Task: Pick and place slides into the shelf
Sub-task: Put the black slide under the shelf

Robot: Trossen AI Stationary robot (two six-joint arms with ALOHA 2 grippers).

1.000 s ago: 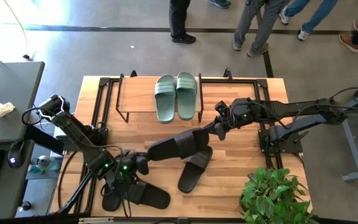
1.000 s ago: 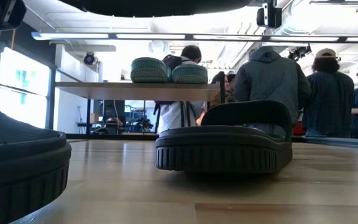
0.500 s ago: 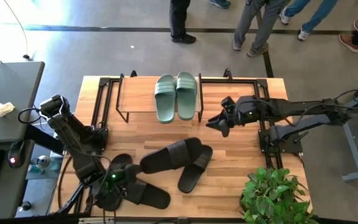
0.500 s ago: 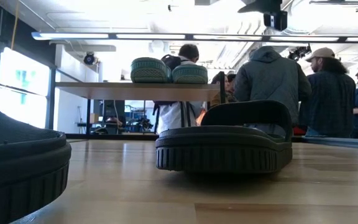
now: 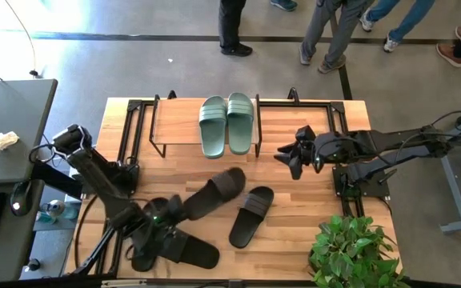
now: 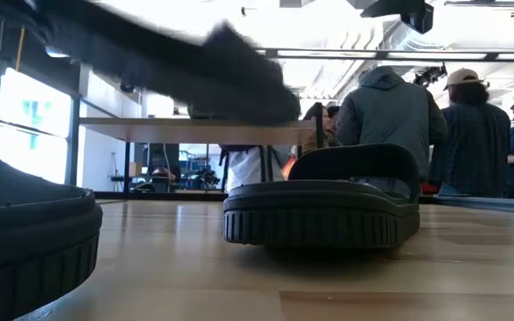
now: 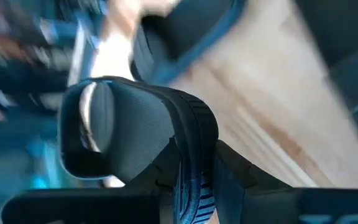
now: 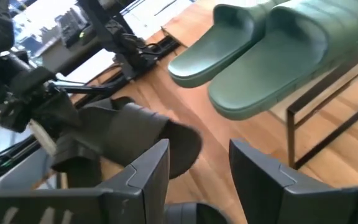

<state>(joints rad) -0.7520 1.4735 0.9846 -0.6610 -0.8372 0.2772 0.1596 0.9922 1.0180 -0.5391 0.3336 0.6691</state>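
Note:
The sage-green pair of slides sits on the shelf at the far side of the table. My left gripper is shut on a black slide, which is up in the air and shows blurred in the low view. My right gripper hovers open and holds nothing, to the right of the shelf. Another black slide lies flat on its sole on the table. Two more black slides lie at the near left, below my left arm. My left gripper pinches the black slide's sole between its two fingers at the end nearest my arm; the ribbed sole edge runs up from between the fingers. The fingers come from the table's near left, along the slide. The slide is lifted clear of the table, its free end pointing toward the shelf.
A potted plant stands at the near right corner. Black metal frames flank the shelf on both sides. A desk with a crumpled cloth stands left of the table. Several people stand beyond the far edge.
My right gripper has opened, let go of the black slide's far end and drawn back toward the table's right edge. The slide stayed in my left gripper, clear of the table, and was swung to the left and somewhat lower.

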